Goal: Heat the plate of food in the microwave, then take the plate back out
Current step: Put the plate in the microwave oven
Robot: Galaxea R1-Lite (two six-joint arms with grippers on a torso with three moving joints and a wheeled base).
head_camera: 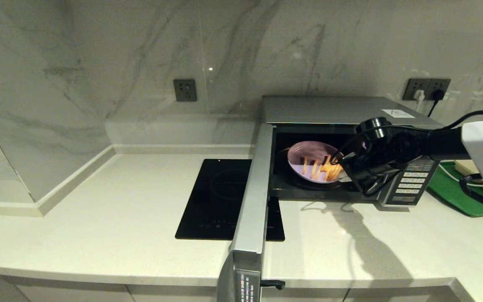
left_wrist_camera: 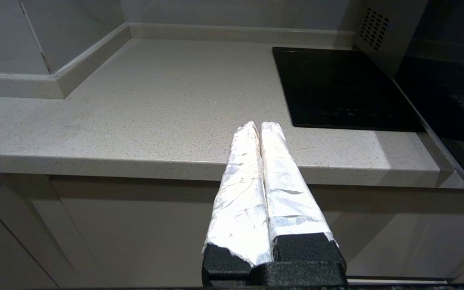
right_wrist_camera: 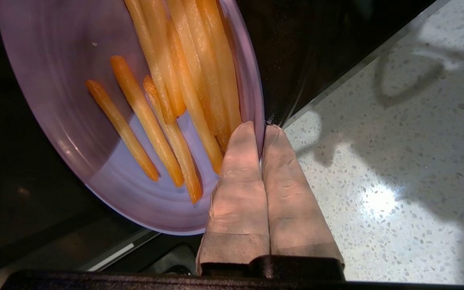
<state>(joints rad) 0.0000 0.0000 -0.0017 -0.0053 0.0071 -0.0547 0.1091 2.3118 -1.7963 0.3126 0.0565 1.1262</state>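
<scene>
Plate (head_camera: pixel 313 161) with food sticks is seen tilted inside the open microwave (head_camera: pixel 342 110), right of centre, its rim pinched by the right gripper (right_wrist_camera: pixel 261 135). Whether heating is done cannot be told. Left gripper (left_wrist_camera: pixel 259 131), pressed together, is parked at the counter (head_camera: pixel 99 209) edge.

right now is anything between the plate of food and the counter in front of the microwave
Nothing visible. The right gripper is shut on the plate of food's rim in the microwave, whose door is swung wide open; the counter ahead shows only shadow.
</scene>
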